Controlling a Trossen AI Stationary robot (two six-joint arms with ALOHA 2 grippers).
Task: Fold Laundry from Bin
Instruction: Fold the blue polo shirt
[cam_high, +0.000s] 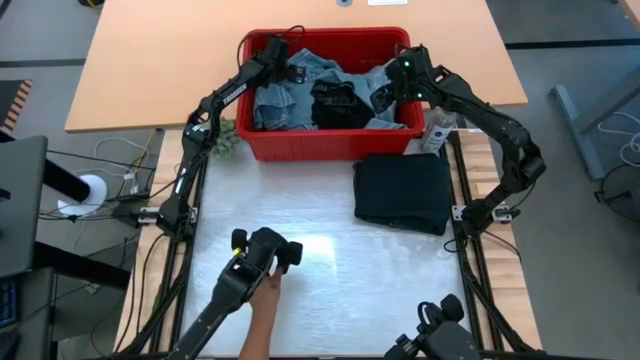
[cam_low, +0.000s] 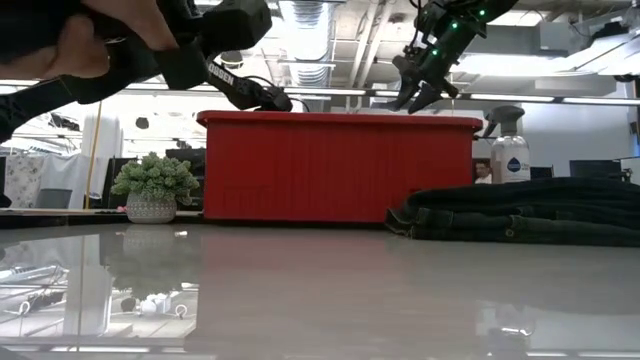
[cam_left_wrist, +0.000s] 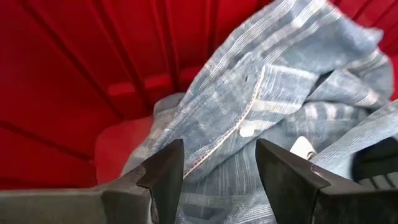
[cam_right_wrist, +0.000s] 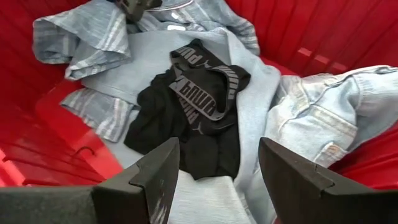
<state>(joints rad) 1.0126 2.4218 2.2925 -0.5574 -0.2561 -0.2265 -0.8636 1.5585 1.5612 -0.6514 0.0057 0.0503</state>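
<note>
Dark fingers, left gripper (cam_left_wrist: 214, 177): spread apart, nothing between them, poised just over the blue-grey striped cloth (cam_left_wrist: 273, 106) in the bin's left end.
Left arm pose: reaches from the tabletop's left edge up and over the bin's left rim, wrist angled down into the tub.
Right gripper (cam_right_wrist: 217, 177): fingers spread, empty, hanging above a black garment with a lettered waistband (cam_right_wrist: 196, 109); light blue denim (cam_right_wrist: 323, 118) lies beside it.
Right arm pose: elbow bent outward past the tabletop's right edge, forearm crossing the bin's right rim; wrist lifted above rim height in the low view.
Bin (cam_high: 330, 143): red tub at the tabletop's far side, laundry heaped inside.
Folded dark garment (cam_high: 403, 192): flat on the tabletop (cam_high: 330, 290), just in front of the bin's right half.
Small green plant (cam_low: 153, 186): beside the bin's left end.
Spray bottle (cam_low: 508, 150): beside the bin's right end.
</note>
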